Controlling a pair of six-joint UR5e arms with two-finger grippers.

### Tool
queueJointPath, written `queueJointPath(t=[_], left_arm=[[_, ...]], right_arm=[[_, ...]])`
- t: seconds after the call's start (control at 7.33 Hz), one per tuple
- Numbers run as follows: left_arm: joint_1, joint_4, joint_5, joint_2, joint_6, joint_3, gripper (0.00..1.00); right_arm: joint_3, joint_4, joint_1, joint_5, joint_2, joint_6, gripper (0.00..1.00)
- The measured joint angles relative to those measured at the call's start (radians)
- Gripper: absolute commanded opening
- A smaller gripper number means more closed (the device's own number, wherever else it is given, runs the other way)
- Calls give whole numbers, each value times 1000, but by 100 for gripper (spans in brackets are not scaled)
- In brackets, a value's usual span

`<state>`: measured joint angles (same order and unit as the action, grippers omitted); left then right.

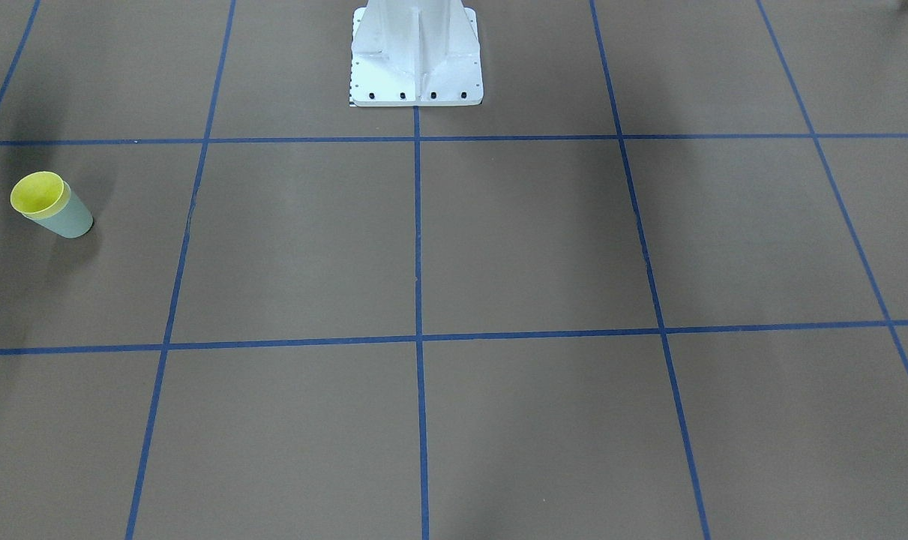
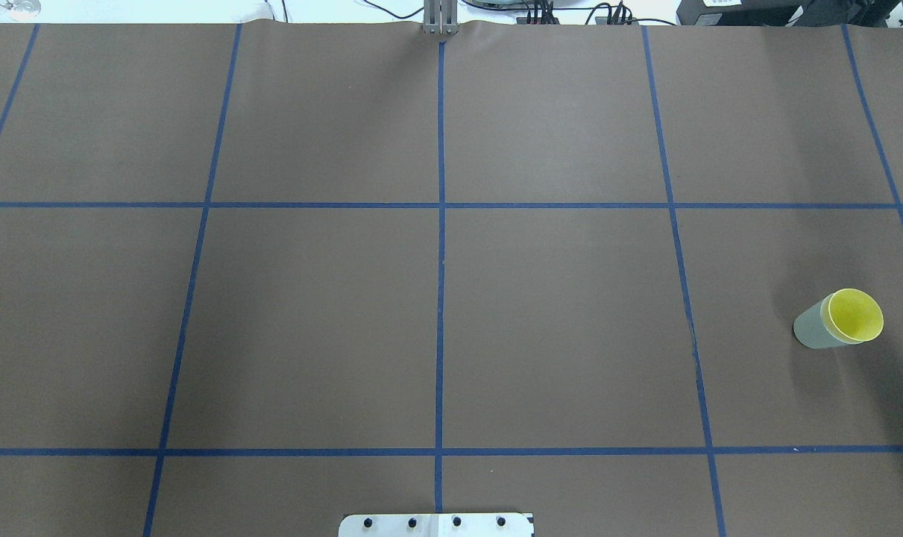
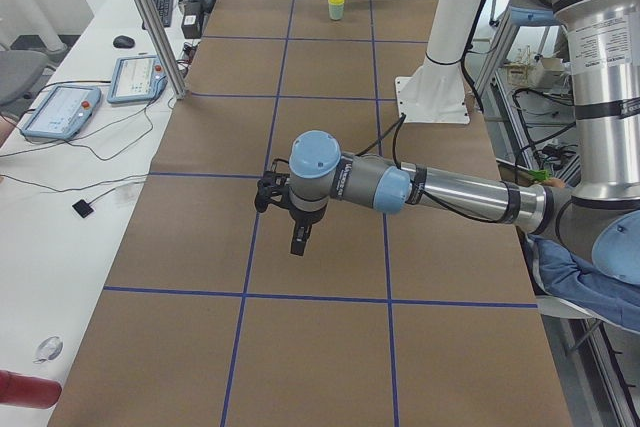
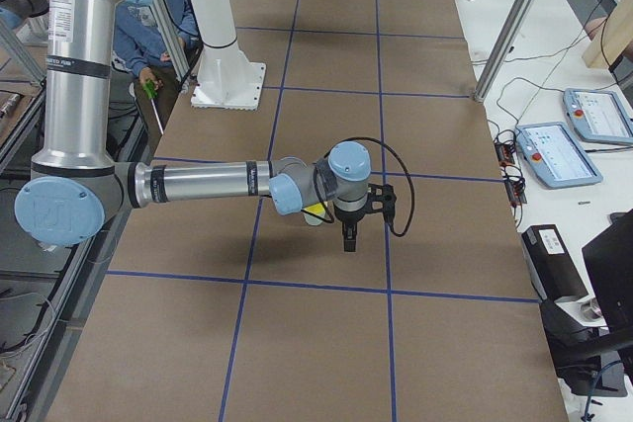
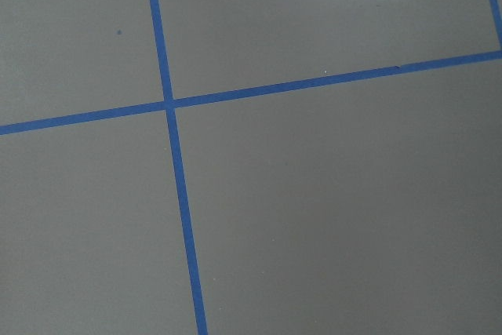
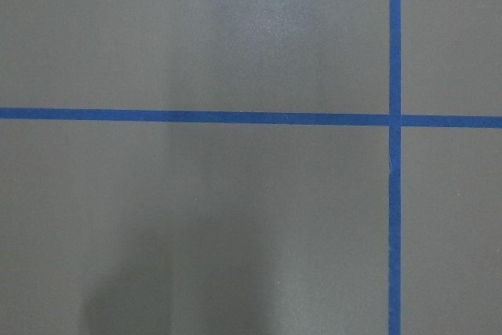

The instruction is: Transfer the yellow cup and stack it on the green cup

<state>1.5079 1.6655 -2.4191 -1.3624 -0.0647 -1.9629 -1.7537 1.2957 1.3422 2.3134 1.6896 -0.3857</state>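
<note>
The yellow cup (image 1: 37, 193) sits nested inside the green cup (image 1: 73, 222), and the pair stands upright on the brown table on the robot's right side. The yellow cup (image 2: 856, 315) and green cup (image 2: 812, 330) show near the overhead view's right edge, and small and far in the exterior left view (image 3: 337, 5). My right gripper (image 4: 348, 241) hangs above the table next to the pair, whose yellow part (image 4: 315, 211) peeks out behind the wrist. My left gripper (image 3: 298, 245) hangs over bare table, far from the cups. I cannot tell whether either gripper is open or shut.
The white robot base (image 1: 416, 60) stands at the table's robot-side edge. Blue tape lines (image 2: 441, 224) divide the table into squares. Metal posts (image 3: 150, 27) and teach pendants (image 4: 554, 153) stand on the white bench along the far side.
</note>
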Motion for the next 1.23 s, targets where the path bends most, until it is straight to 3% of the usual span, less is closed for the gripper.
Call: queueJointPath(t=[1.23], left_arm=[[-1, 2, -37, 31, 0, -27, 100]], right_arm=[[-13, -2, 55, 73, 9, -1, 100]])
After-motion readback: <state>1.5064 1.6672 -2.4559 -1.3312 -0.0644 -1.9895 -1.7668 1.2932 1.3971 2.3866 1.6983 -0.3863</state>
